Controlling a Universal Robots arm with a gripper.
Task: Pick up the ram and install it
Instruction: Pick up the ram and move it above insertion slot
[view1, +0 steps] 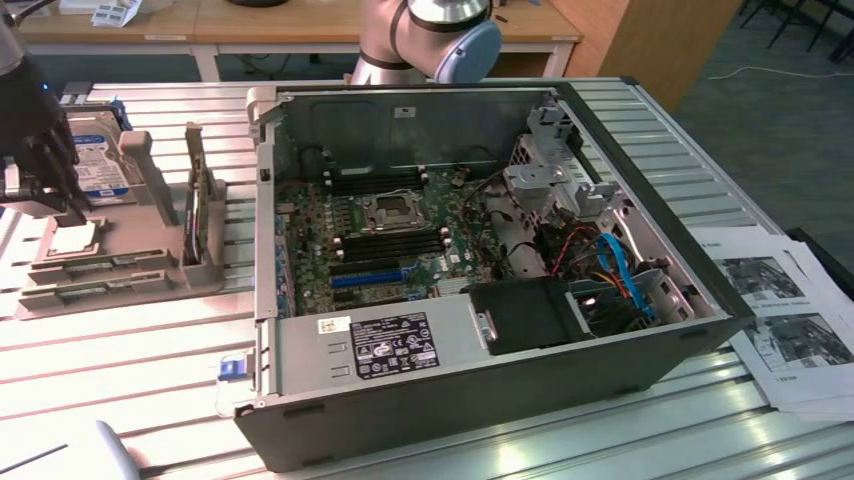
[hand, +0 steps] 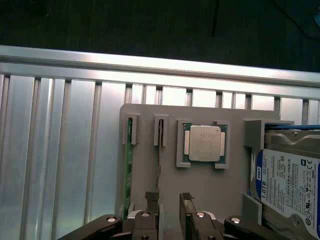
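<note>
The gripper (hand: 169, 200), jaws spread and empty, is hovering over the grey holder (hand: 170, 170), near the ram (hand: 128, 175) standing edgewise in its slot.

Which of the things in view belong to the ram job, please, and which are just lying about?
Job: ram, open gripper, gray holder, motherboard in the computer case.
Lying about: hard drive, processor chip, printed papers.

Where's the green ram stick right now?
On the exterior view's left, the ram sits edge-up in the outer slot of the gray holder, near the square chip and the open gripper.
</note>
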